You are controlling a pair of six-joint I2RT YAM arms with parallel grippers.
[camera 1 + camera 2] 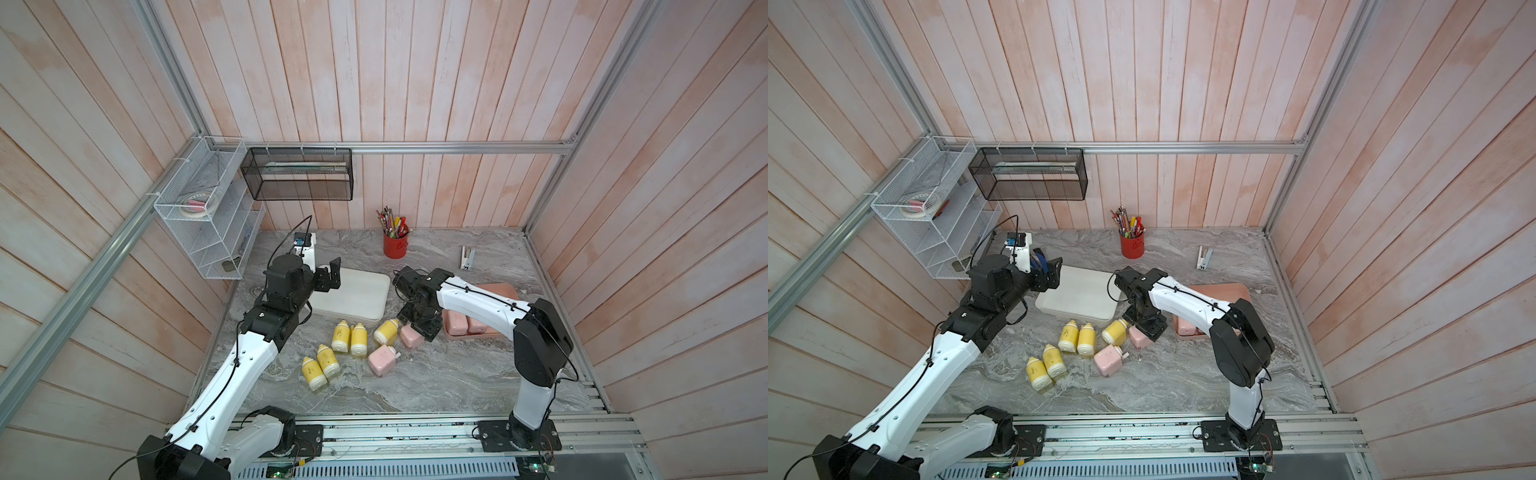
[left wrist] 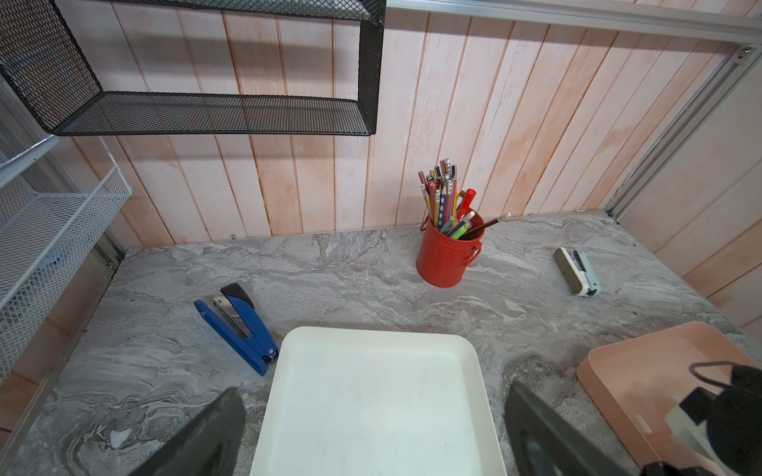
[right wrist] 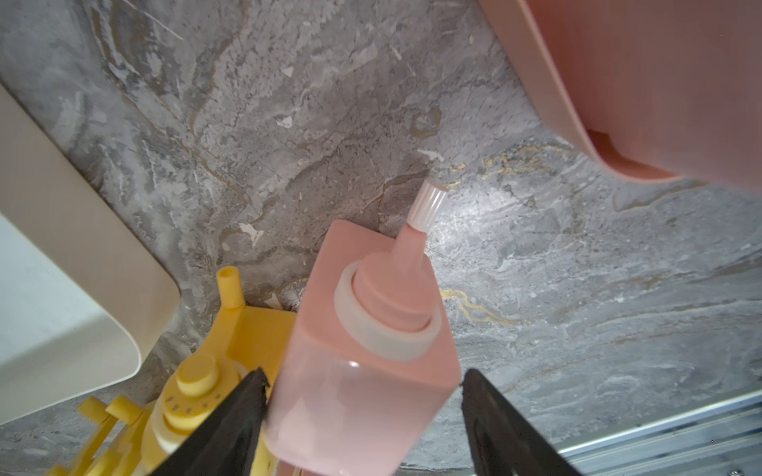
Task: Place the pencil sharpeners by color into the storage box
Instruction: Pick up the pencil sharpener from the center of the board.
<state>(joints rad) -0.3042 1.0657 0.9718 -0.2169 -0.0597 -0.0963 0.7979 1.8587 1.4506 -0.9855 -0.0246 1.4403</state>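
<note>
Sharpener of pale pink plastic (image 3: 371,329), boxy with a white crank, sits on the grey marbled tabletop (image 3: 288,123) between the spread jaws of the right gripper (image 3: 365,376). It is not yet clamped, as far as the close view tells, and a yellow bottle-shaped sharpener (image 3: 194,387) lies against it. Grasp step, then: close squarely, lift clear of the yellow one, carry to the pink tray (image 1: 498,289) just beside. Left gripper (image 2: 375,391) hangs agape over the white tray (image 2: 371,331).

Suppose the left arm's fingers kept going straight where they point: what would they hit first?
Probably the white tray: the open left fingers aim down into it, nothing between. How high above it they hang is unclear.
</note>
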